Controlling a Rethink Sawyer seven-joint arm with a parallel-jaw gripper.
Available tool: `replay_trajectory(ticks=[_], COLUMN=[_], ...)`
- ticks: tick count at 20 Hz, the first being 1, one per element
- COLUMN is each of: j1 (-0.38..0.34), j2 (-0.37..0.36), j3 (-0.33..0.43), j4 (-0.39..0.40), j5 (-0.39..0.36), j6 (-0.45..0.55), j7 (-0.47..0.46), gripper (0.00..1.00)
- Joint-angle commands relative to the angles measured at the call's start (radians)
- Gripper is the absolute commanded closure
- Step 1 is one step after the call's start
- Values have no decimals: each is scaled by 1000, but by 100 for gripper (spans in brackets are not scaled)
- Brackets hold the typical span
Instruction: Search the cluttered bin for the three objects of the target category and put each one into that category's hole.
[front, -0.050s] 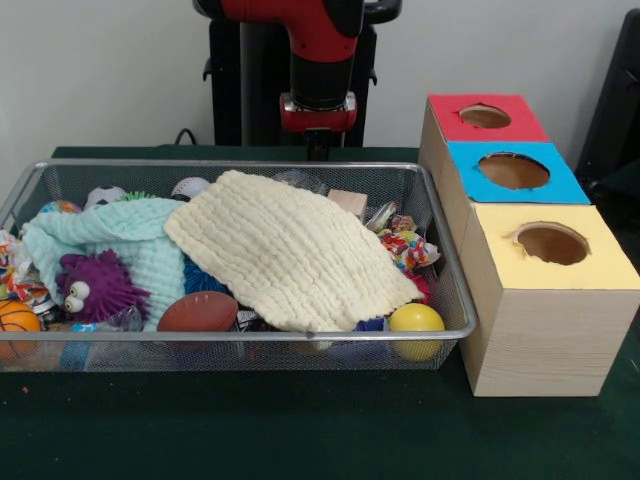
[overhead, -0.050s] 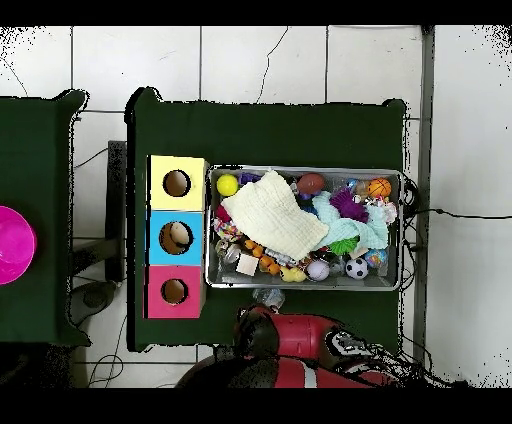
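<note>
Lying heaped in the wire-mesh bin, the toys sat partly under a cream quilted cloth and a mint cloth. Beside its end stood the wooden box with red, blue and yellow holes. Nothing looked sorted yet. My gripper hung behind the far rim; I couldn't tell my jaws' state.

Dark green table cover, pale plain wall, white tiled floor with cracks and cables.

bin: cloth over toys | box beside bin | arm seemingly behind bin
</note>
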Motion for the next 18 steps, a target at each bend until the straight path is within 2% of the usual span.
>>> replay_trajectory(ticks=[1, 18], j1=[-23, -20], j2=[-4, -2], j3=[84, 72], j4=[-52, -48], j5=[-12, -24], j6=[87, 69], j7=[73, 74], gripper=[100, 100])
